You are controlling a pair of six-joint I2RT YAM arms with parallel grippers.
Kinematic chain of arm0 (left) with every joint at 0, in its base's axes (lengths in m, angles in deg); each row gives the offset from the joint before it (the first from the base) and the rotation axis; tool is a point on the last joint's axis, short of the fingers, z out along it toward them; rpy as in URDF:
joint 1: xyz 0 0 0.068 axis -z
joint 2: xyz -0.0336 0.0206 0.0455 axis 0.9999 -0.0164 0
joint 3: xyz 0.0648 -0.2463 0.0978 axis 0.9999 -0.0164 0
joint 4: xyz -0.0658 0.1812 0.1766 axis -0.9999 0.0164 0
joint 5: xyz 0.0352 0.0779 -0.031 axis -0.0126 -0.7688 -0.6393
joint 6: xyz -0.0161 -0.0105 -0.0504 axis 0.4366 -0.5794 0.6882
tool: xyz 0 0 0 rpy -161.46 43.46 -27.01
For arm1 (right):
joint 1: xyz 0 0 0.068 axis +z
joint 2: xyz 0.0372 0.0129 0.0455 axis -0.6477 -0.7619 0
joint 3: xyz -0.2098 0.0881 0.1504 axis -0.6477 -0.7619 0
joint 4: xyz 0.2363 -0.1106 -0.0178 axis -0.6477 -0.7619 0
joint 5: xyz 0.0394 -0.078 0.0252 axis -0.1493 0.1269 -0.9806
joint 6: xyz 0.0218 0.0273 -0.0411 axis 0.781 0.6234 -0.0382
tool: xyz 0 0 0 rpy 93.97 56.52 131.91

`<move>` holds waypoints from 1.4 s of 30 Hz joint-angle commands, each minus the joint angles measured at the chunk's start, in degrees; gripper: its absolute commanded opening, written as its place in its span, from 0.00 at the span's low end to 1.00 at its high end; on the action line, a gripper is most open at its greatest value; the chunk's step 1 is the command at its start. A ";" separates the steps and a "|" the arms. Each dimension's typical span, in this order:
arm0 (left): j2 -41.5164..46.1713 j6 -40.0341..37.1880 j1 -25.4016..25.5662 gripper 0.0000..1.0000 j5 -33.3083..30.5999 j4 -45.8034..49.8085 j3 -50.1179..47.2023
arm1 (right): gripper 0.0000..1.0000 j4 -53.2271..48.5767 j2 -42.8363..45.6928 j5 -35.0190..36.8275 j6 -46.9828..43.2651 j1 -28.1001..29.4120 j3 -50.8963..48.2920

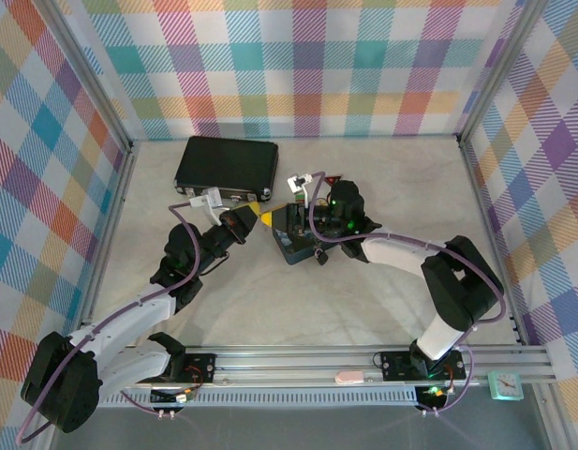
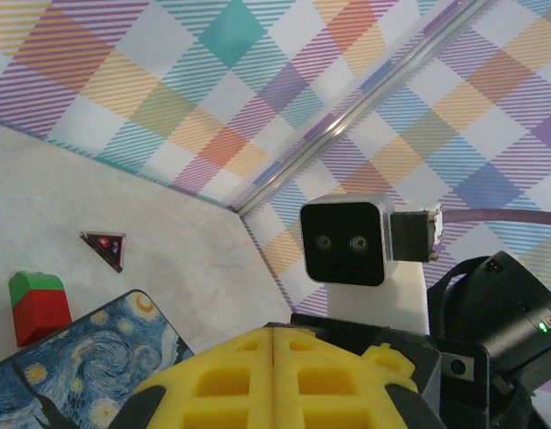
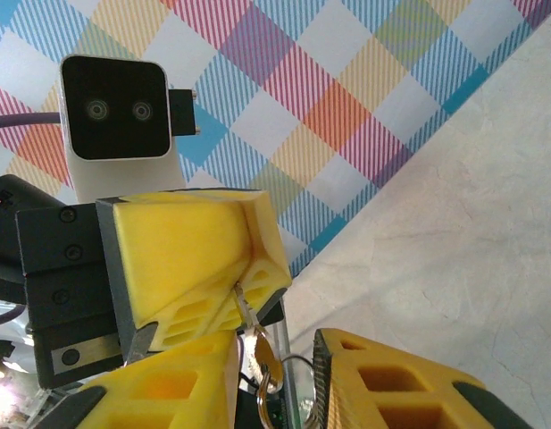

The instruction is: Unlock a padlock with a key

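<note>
Plaid walls [image 3: 346,107] behind; left tool [image 2: 273,338] clamps the stiff, likely slippery key [image 3: 243,308]; grip its head. Right tool [image 3: 275,347] gapes.

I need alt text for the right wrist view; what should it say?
The left gripper, shut, pinches the tip of a small key that hangs on a wire ring between the right gripper's open yellow fingers. Behind are a checked wall and pale table.

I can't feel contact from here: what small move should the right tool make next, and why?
Probably ease the right tool shut on the key. It hangs pinched in the shut left tool and lies between the right tool's fingers, which have not yet closed on it.
</note>
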 commanded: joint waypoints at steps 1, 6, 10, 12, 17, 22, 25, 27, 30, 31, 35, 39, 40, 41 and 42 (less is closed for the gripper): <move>0.80 0.55 0.32 0.00 -0.92 -3.28 -0.74 | 0.30 3.70 -0.37 -1.30 1.21 0.52 0.15; 0.58 0.96 0.32 0.00 -1.09 -3.29 -0.74 | 0.22 4.14 -0.73 -1.00 1.69 0.52 0.09; 0.21 1.75 0.32 0.00 -0.92 -4.12 -0.96 | 0.15 4.80 -1.17 -0.70 2.09 0.52 0.18; 0.10 2.07 0.32 0.00 -0.84 -4.31 -1.08 | 0.07 5.16 -1.26 -0.34 2.19 0.52 0.11; 0.43 2.93 0.32 0.09 -1.58 -4.18 -1.53 | 0.00 4.47 -0.67 1.30 1.35 0.14 -0.63; 3.15 3.52 -0.23 1.00 -6.17 1.99 -1.81 | 0.00 -5.35 3.04 3.34 -5.80 -0.80 -0.97; 4.41 4.71 -2.29 1.00 -5.39 3.71 -2.47 | 0.00 -18.28 7.00 7.47 -14.97 -0.80 -0.52; 4.32 6.42 -3.75 1.00 -3.33 3.84 -2.79 | 0.00 -26.52 9.59 11.34 -20.89 -0.80 -0.05; 2.78 7.70 -4.32 1.00 -0.44 3.78 -2.72 | 0.00 -38.34 12.58 19.07 -28.70 -0.80 1.19; 1.97 7.94 -4.17 0.99 0.66 3.82 -2.53 | 0.00 -41.60 13.37 21.97 -30.71 -0.80 1.48; -1.85 6.39 -0.28 0.95 0.95 5.85 -0.93 | 0.00 -52.25 16.67 36.32 -36.74 -0.93 1.69; -6.77 2.72 8.96 0.94 -4.72 12.65 2.77 | 0.00 -60.04 18.45 48.25 -37.16 -3.97 1.64; -8.19 2.55 10.67 0.93 -5.79 13.47 3.27 | 0.00 -60.82 18.94 50.62 -36.87 -4.93 1.23; -9.85 2.69 12.31 0.93 -6.99 14.22 3.98 | 0.00 -61.23 19.57 53.02 -36.84 -6.16 0.70; -11.31 2.85 13.95 0.93 -8.13 15.10 4.61 | 0.00 -61.17 20.04 55.04 -36.95 -7.37 0.17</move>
